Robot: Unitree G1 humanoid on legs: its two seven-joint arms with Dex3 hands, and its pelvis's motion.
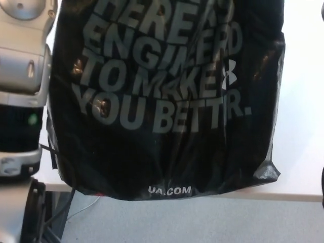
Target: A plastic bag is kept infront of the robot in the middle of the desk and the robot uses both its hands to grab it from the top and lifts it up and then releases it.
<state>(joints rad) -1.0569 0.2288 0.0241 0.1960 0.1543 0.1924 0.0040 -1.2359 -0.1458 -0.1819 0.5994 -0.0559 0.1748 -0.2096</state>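
The black plastic bag point(167, 152) hangs upright close before the camera and fills most of the head view. Grey lettering on it reads "to make you better", with "UA.COM" near its bottom edge. Its lower corners hang around the white desk's point(304, 126) front edge; I cannot tell whether it touches the desk. The bag's top runs out of the picture, so what holds it is hidden. My left forearm point(23, 66), white and grey, stands just left of the bag. Neither hand shows.
The desk's pale front edge point(298, 195) runs across below the bag, with grey floor point(202, 223) beneath it. A black cable point(61, 202) hangs at the lower left by my left arm. A dark sliver of my right arm point(322, 190) shows at the right edge.
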